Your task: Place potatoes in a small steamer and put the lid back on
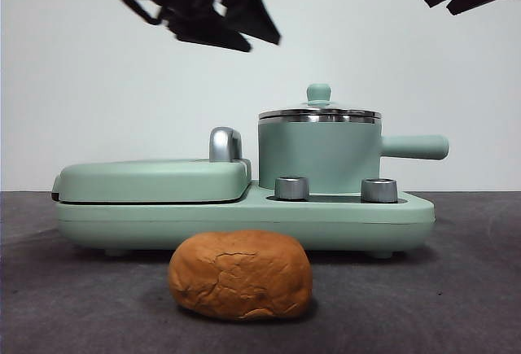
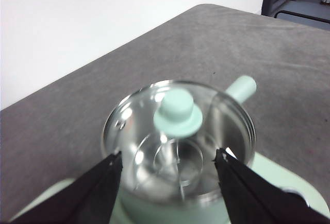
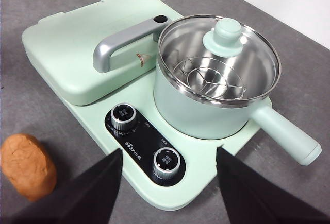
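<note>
Left gripper (image 2: 167, 165) above steamer (image 1: 319, 157), jaws spread wide, empty — lid (image 2: 178, 131) still on pot, knob (image 2: 178, 112) centred between jaws, untouched. Right gripper (image 3: 169, 175) raised, jaws wide, empty, cooker base (image 3: 196, 183) below. Bread roll (image 1: 241, 275) on table (image 1: 456, 289), at 6 o'clock of cooker in front view.
</note>
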Controlling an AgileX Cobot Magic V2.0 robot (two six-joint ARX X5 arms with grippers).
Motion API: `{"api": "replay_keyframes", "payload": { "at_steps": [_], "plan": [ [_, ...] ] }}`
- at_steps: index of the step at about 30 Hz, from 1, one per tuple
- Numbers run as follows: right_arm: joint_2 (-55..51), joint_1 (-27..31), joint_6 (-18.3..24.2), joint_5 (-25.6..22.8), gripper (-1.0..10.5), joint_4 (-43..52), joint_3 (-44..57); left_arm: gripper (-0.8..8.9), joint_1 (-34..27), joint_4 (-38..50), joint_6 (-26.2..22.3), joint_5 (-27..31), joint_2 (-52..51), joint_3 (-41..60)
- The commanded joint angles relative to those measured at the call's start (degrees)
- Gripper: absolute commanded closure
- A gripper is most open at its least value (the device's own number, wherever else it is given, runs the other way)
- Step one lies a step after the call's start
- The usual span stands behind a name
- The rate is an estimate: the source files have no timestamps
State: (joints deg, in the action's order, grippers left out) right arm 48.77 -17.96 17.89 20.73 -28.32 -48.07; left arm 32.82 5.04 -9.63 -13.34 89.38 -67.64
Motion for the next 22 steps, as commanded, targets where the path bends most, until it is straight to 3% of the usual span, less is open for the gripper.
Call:
{"api": "replay_keyframes", "payload": {
  "at_steps": [1, 13, 22],
  "plan": [
    [0.2, -0.3, -1.0, -0.2, 6.6, 0.9, -0.9, 5.24, 1.0, 0.8, 0.3, 0.2, 4.7, -5.1],
    [0.2, -0.3, -1.4, -0.2, 6.6, 1.3, -0.9, 5.23, 2.1, 0.8, 0.5, 0.0, 17.9, -18.3],
    [0.2, -0.3, -1.4, -0.2, 6.6, 1.3, -0.9, 5.24, 2.7, 2.4, 1.8, -0.2, 22.1, -20.2]
  ]
}}
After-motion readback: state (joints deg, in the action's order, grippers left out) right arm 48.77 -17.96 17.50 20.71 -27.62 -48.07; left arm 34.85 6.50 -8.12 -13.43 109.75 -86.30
